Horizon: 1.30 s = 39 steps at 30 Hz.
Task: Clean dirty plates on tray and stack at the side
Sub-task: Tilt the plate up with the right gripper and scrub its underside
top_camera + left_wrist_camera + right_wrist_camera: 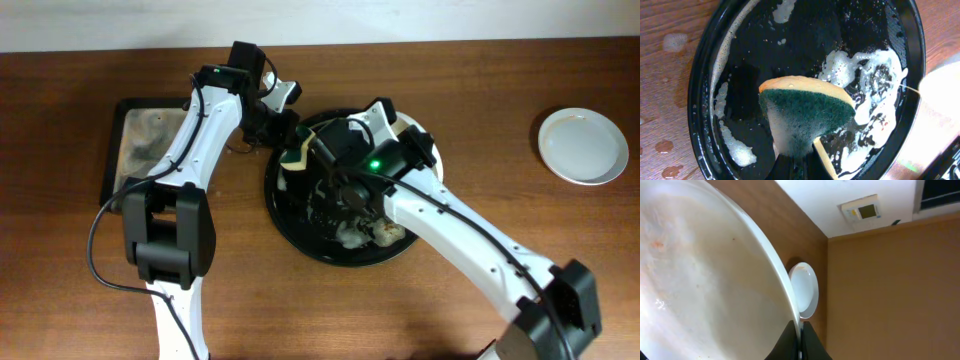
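Found left gripper (792, 167) clamped on sponge (807, 117), just above foam-streaked black tray (702, 100). Found right gripper (799, 342) closed on rim of dirty plate (705, 280), at tray's right side. Noted clean plate (583, 146) well apart on wooden table (420, 60), far right; brown wall (880, 290) and white wall (830, 200) beyond

**Stained plate held over foamy tray**

My right gripper (799, 337) pinches the rim of the faintly stained white plate (705, 280), tilted above the round black tray (697, 100), which is streaked with foam. My left gripper (795, 162) holds a soapy green-and-yellow sponge (807, 112) there. A second white plate (583, 146) lies flat, well apart.
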Available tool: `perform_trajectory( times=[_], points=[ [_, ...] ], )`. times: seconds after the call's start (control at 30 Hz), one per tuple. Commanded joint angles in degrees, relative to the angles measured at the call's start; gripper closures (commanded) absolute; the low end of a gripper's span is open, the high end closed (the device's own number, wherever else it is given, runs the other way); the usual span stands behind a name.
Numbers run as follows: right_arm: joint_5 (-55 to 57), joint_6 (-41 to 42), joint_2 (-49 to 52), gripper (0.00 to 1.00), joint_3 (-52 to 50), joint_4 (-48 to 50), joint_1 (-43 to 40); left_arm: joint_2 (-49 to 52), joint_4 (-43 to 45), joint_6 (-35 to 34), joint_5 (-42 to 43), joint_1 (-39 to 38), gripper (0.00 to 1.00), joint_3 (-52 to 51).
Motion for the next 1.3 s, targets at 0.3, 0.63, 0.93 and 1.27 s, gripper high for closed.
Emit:
perform_trajectory(
  times=[0.3,0.63,0.93,1.27],
  points=[
    [3.1,0.4,-8.3,0.96,1.6,-0.2,2.3,-2.6,-0.2,1.2,0.0,0.2,1.00,1.4],
    [-13.0,4.0,-6.6,0.96,1.3,0.7,0.0,-2.6,-0.3,1.2,0.0,0.1,1.00,1.4],
    [-14.6,5.5,-5.4,0.96,1.1,0.6,-1.4,-2.6,-0.5,1.1,0.2,0.1,1.00,1.4],
    [-13.9,8.0,-5.3,0.96,1.0,0.5,-2.4,-2.6,-0.5,1.1,0.2,0.1,1.00,1.4]
  ],
)
